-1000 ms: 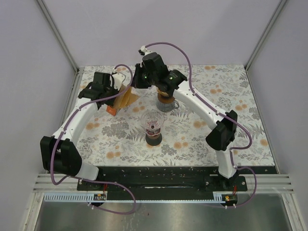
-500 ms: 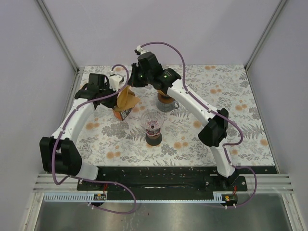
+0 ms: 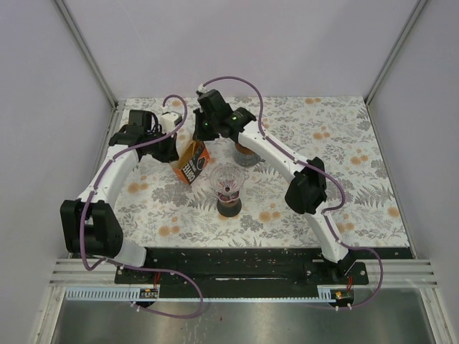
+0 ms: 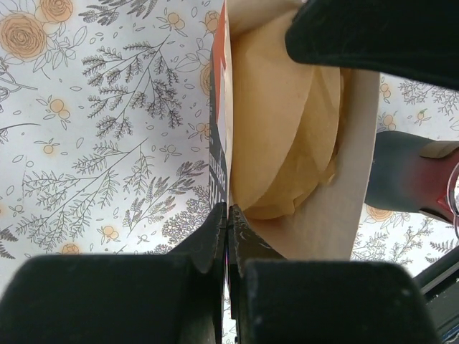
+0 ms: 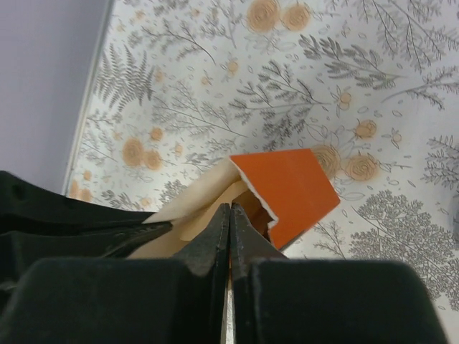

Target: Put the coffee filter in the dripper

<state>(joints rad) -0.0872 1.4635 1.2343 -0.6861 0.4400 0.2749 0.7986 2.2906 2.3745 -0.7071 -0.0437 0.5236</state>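
— Floral surface (image 3: 344,165) checked. Left end effector (image 4: 228,215) is clenched on the filter box (image 3: 192,163) wall; right end effector (image 5: 229,215) is closed tight at its mouth, over the filters (image 4: 280,143).
— Extraction is judged in hand; one filter is to be pinched, then carried to the nearby dripper (image 3: 229,185).

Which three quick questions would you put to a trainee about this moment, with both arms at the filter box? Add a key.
1. Fill in: the brown filters lie inside the ____.
2. The left gripper is shut on: A) the wall of the filter box, B) the glass dripper, C) nothing.
3. True or false: the glass dripper already holds a filter.
Key: 1 box; 2 A; 3 false.
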